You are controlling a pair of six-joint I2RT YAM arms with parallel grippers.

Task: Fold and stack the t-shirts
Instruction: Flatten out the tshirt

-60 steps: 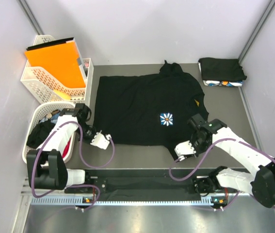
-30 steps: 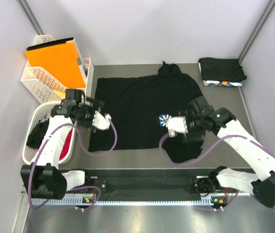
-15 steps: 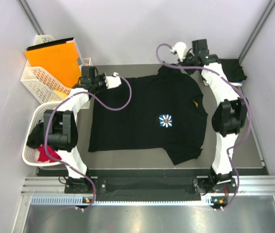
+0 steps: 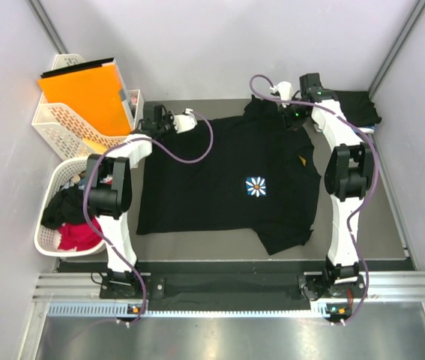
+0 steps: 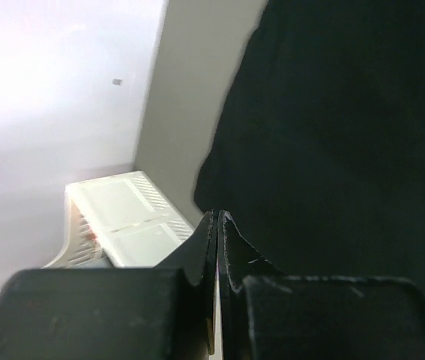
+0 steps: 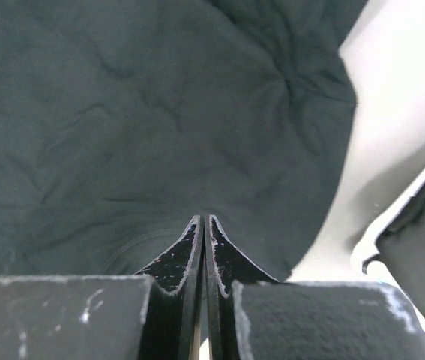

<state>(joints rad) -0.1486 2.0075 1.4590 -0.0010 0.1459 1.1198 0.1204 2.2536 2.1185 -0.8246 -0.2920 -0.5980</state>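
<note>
A black t-shirt (image 4: 219, 180) with a small flower print (image 4: 256, 186) lies spread flat on the table, its lower right corner hanging lower than the hem. Both arms are stretched to its far end. My left gripper (image 4: 190, 118) is over the far left corner. In the left wrist view it (image 5: 218, 216) is shut at the edge of the black cloth (image 5: 332, 112), with no cloth seen between the fingers. My right gripper (image 4: 278, 97) is by the far right sleeve. It (image 6: 203, 219) is shut above the wrinkled cloth (image 6: 160, 112).
A stack of folded shirts (image 4: 360, 105) sits at the far right corner, next to the right arm. At far left a white lattice basket (image 4: 62, 124) holds an orange folder (image 4: 85, 94). A lower basket (image 4: 51, 225) holds black and red clothes (image 4: 77, 236).
Both arms swung from the shirt's near edge out to its far end. Over the last half second the left gripper slid right and the right gripper dropped toward the sleeve. The shirt stayed put.
</note>
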